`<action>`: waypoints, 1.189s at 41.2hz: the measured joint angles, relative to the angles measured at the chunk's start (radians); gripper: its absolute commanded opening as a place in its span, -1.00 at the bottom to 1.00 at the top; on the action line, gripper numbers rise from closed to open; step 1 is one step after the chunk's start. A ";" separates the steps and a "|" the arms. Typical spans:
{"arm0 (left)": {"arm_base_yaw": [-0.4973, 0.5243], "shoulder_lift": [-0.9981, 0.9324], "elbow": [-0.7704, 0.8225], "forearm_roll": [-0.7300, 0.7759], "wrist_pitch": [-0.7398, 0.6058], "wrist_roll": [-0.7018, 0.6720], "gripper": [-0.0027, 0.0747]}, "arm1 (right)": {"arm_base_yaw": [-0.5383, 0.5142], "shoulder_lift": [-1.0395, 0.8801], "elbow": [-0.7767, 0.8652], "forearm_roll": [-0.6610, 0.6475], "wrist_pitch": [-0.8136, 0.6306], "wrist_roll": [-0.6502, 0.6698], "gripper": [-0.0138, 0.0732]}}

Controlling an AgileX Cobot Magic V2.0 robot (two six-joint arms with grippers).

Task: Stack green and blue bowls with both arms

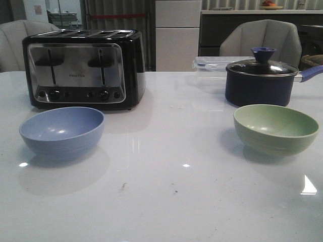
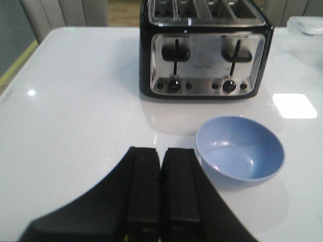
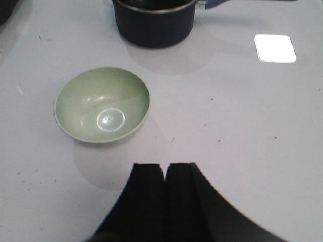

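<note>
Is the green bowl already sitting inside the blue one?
No, the green bowl sits alone on the table's right side, far from the blue bowl on the left.

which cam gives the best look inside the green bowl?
Right wrist view: it looks down into the pale sage green matte round bowl, showing the whole rim and the empty bottom. The front view shows the bowl side-on, with the outer wall and only the far inner wall. The left wrist view doesn't show it.
</note>
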 measured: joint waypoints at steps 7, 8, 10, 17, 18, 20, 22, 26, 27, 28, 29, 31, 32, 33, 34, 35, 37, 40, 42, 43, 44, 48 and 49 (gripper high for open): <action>0.000 0.086 0.000 0.000 0.009 0.000 -0.69 | 0.000 0.083 0.000 0.000 0.024 0.000 -0.55; 0.000 0.098 0.000 0.000 0.009 0.000 -0.69 | 0.000 0.094 0.000 0.000 0.025 0.000 -0.55; 0.000 0.118 0.000 0.000 0.009 0.000 -0.69 | 0.000 0.114 0.000 0.000 0.028 0.000 -0.53; 0.000 0.173 0.000 0.000 0.009 0.000 -0.54 | 0.000 0.185 0.000 0.000 0.028 0.000 0.12; 0.000 0.181 0.000 0.000 0.009 0.000 -0.47 | 0.000 0.194 0.000 0.000 0.028 0.000 0.23; 0.000 0.193 0.000 0.000 0.009 0.000 -0.24 | 0.000 0.215 0.000 0.000 0.021 0.000 0.45; 0.000 0.204 0.000 0.000 0.009 0.000 -0.02 | 0.000 0.238 0.000 0.000 0.009 0.000 0.60; 0.000 0.225 0.000 0.000 0.007 0.000 0.29 | 0.000 0.291 -0.010 0.000 -0.015 0.000 0.68; 0.000 0.229 0.000 0.000 0.007 0.000 0.32 | 0.000 0.309 -0.016 0.000 -0.015 0.000 0.68; 0.000 0.233 0.000 0.000 0.005 0.000 0.32 | 0.000 0.324 -0.027 0.000 -0.017 0.000 0.68; 0.000 0.236 0.000 0.000 0.005 0.000 0.31 | 0.000 0.346 -0.037 0.000 -0.018 0.000 0.68; 0.000 0.242 0.000 0.000 -0.002 0.000 0.28 | 0.000 0.394 -0.070 0.008 -0.018 0.000 0.68; 0.000 0.245 0.000 0.000 -0.004 0.000 0.27 | 0.000 0.413 -0.084 0.010 -0.018 0.000 0.68; 0.000 0.246 0.000 0.000 -0.009 0.000 0.26 | 0.000 0.434 -0.105 0.013 -0.018 0.000 0.68; 0.000 0.246 0.000 0.000 -0.011 0.000 0.24 | 0.000 0.462 -0.123 0.018 -0.016 0.000 0.68; 0.000 0.247 0.000 0.000 -0.014 0.000 0.24 | 0.000 0.485 -0.140 0.020 -0.016 0.000 0.68; 0.000 0.248 0.000 0.000 -0.018 0.000 0.22 | 0.000 0.538 -0.182 0.028 -0.007 0.000 0.68; 0.000 0.248 0.000 0.000 -0.020 0.000 0.19 | 0.000 0.619 -0.244 0.042 0.013 0.000 0.68; 0.000 0.248 0.000 0.000 -0.020 0.000 0.19 | 0.000 0.676 -0.288 0.056 0.029 -0.011 0.68; 0.000 0.248 0.000 0.000 -0.020 0.000 0.19 | 0.000 0.701 -0.307 0.063 0.038 -0.018 0.68; 0.000 0.248 0.000 0.000 -0.020 0.000 0.19 | 0.000 0.726 -0.332 0.070 0.048 -0.030 0.68; 0.000 0.248 0.000 0.000 -0.020 0.000 0.19 | -0.002 0.840 -0.411 0.110 0.076 -0.064 0.68; 0.000 0.248 0.000 0.000 -0.020 0.000 0.19 | -0.002 0.872 -0.434 0.115 0.084 -0.071 0.68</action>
